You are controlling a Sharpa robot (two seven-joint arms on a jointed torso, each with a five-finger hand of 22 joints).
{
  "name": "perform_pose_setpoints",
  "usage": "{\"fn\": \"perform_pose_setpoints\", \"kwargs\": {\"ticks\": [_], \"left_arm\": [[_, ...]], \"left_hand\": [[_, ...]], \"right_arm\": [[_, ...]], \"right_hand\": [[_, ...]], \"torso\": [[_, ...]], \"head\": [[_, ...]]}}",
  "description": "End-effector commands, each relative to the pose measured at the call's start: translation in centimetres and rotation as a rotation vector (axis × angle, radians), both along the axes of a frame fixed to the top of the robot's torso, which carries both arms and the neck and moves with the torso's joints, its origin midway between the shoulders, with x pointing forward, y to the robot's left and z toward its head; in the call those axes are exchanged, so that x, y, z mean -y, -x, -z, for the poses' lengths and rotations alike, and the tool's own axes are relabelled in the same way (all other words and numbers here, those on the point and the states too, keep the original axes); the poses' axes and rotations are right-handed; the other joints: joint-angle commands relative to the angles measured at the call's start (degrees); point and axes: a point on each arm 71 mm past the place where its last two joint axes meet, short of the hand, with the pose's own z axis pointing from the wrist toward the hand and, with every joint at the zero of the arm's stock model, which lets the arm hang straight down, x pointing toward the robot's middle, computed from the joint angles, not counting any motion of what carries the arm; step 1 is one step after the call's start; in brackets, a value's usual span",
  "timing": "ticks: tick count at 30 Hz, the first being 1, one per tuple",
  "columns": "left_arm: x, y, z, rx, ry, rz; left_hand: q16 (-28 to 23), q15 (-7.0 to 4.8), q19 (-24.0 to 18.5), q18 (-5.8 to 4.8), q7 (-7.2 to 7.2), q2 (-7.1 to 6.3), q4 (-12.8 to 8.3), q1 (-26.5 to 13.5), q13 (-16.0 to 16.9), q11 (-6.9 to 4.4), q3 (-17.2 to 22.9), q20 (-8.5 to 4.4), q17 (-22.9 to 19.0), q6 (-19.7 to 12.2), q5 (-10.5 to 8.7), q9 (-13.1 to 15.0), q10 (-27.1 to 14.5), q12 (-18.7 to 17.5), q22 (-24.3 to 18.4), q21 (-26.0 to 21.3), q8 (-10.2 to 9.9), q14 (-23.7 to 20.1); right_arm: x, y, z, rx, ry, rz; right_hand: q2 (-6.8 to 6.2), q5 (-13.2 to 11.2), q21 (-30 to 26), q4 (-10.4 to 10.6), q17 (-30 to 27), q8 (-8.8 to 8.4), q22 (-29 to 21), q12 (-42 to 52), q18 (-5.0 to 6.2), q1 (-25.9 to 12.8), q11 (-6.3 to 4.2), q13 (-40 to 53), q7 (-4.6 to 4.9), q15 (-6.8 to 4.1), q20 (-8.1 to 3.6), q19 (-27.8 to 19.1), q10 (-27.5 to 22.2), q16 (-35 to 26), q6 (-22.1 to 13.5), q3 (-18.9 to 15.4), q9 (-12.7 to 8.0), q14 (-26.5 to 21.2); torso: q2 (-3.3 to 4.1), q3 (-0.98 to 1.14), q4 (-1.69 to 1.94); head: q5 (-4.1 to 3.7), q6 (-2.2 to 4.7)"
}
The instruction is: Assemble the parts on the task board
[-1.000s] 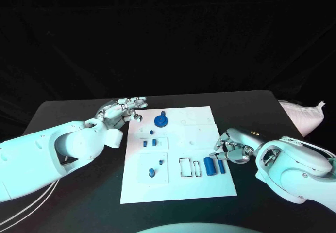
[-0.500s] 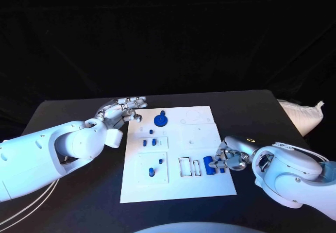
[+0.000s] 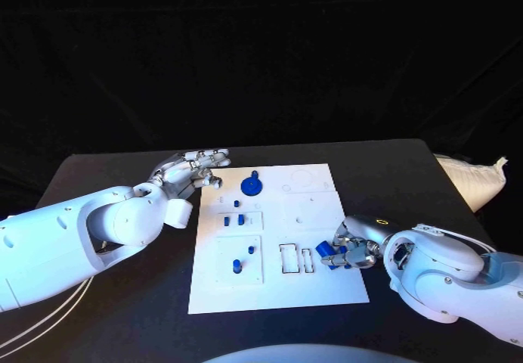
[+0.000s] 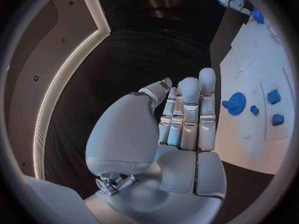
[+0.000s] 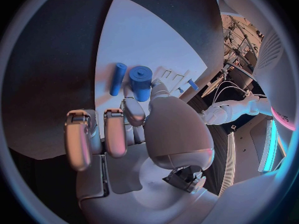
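The table (image 3: 120, 170) is matte black with a black curtain (image 3: 261, 68) hanging behind it, so the room past the back edge is just darkness. A white padded bag (image 3: 474, 181) sits off the table edge at about 3 o'clock.

The left hand (image 3: 191, 172) hovers just off the task board's far-left corner, around 10 o'clock from the board's centre. In the left wrist view the fingers (image 4: 190, 109) are straight and pressed side by side, thumb tucked alongside, nothing in them.

The task board (image 3: 278, 291) is a white plate lying flat mid-table. A blue gear (image 3: 252, 186) sits at roughly 11 o'clock on it, with a small blue peg (image 3: 238, 203) below that and two small blue blocks (image 3: 233, 221) in a square recess. Further toward 7 o'clock are a small blue piece (image 3: 251, 249) and a blue oval piece (image 3: 236, 265) in a bigger recess. Two empty rectangular slots (image 3: 296, 258) sit near 5 o'clock.

The right hand (image 3: 347, 253) is at the board's right edge, about 4 o'clock. The right wrist view shows its thumb and one fingertip touching a stubby blue cylinder (image 5: 141, 80), other fingers curled. I can't tell if it's actually clamped. A slimmer blue rod (image 5: 117, 78) lies just beside it on the board.
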Motion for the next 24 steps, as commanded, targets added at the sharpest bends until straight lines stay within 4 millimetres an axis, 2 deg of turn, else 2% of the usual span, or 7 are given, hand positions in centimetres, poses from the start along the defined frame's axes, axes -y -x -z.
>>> {"fn": "perform_pose_setpoints", "kwargs": {"ticks": [1,8,13,15,18,24], "left_arm": [[0.2,0.1,-0.1,0.007,0.01,0.019],[0.2,0.1,-0.1,0.006,0.01,0.019],[0.1,0.1,-0.1,0.006,0.01,0.019],[0.1,0.1,-0.1,0.006,0.01,0.019],[0.1,0.1,-0.1,0.006,0.009,0.018],[0.0,0.2,-0.1,0.005,0.008,0.018]], "left_hand": [[-0.27,0.12,-0.36,0.92,0.08,0.05,-0.11,0.54,0.03,-0.09,-0.34,0.12,-0.07,-0.33,-0.12,-0.05,-0.43,0.2,-0.06,-0.23,0.22,-0.45],[-0.27,0.12,-0.36,0.92,0.08,0.05,-0.11,0.54,0.03,-0.09,-0.34,0.12,-0.07,-0.33,-0.12,-0.05,-0.43,0.2,-0.06,-0.23,0.22,-0.45],[-0.27,0.13,-0.37,0.93,0.08,0.06,-0.11,0.54,0.03,-0.09,-0.36,0.12,-0.09,-0.34,-0.12,-0.05,-0.44,0.22,-0.09,-0.27,0.23,-0.46],[-0.27,0.14,-0.42,0.96,0.09,0.12,-0.13,0.54,0.03,-0.07,-0.46,0.13,-0.2,-0.35,-0.12,-0.05,-0.52,0.33,-0.23,-0.49,0.27,-0.52],[-0.27,0.14,-0.42,0.96,0.09,0.12,-0.13,0.54,0.03,-0.07,-0.46,0.13,-0.2,-0.35,-0.12,-0.05,-0.52,0.33,-0.23,-0.49,0.27,-0.52],[-0.27,0.14,-0.42,0.96,0.09,0.12,-0.13,0.54,0.03,-0.07,-0.46,0.13,-0.2,-0.35,-0.12,-0.05,-0.52,0.33,-0.23,-0.49,0.27,-0.52]], "right_arm": [[-0.4,0.1,0.6,-0.015,0.017,-0.023],[-0.7,0.0,1.2,-0.025,0.014,-0.018],[-0.5,-0.2,1.2,-0.009,0.002,0.003],[-0.5,-0.2,1.1,0.006,-0.014,0.008],[-0.6,0.0,0.6,0.033,-0.043,0.011],[-1.0,0.4,-0.9,0.085,-0.11,0.012]], "right_hand": [[0.87,0.25,0.15,0.06,0.08,0.38,10.21,0.55,-0.67,0.44,-0.06,0.38,-0.34,-0.5,0.05,2.05,0.42,0.21,0.3,-0.49,0.2,3.23],[2.12,1.31,0.24,0.03,0.15,1.13,10.35,0.8,-0.71,1.37,-0.3,1.2,-0.61,-0.69,-0.12,2.15,0.56,0.25,0.75,-0.65,0.94,3.24],[3.54,3.33,0.34,-0.14,0.29,1.91,10.5,0.96,-0.74,2.77,-0.61,1.83,-0.96,-0.94,-0.31,2.26,0.76,0.32,1.47,-0.3,1.69,3.25],[3.96,4.23,0.41,-0.14,0.4,2.22,10.6,1.16,-0.77,3.3,-0.75,2.24,-1.11,-1.06,-0.43,2.34,0.96,0.37,1.73,-0.25,2.06,3.28],[4.36,5.04,0.53,-0.14,0.44,2.46,10.78,1.37,-0.82,3.77,-0.89,2.63,-1.26,-1.17,-0.53,2.49,1.16,0.39,1.92,-0.21,2.41,3.29],[4.65,6.8,0.75,-0.11,0.53,2.66,11.08,1.23,-0.91,4.4,-1.04,2.89,-1.41,-1.32,-0.69,2.74,1.27,0.43,1.94,-0.32,2.94,3.3]], "torso": [[-0.01,-0.05,0.0],[0.01,-0.07,0.08],[-0.07,-0.13,-0.04],[-0.06,-0.07,-0.14],[-0.08,-0.01,-0.1],[-0.1,-0.08,-0.07]], "head": [[0.12,-0.01],[0.34,-0.11],[0.45,-0.09],[0.58,-0.08],[0.6,-0.01],[0.41,0.16]]}}
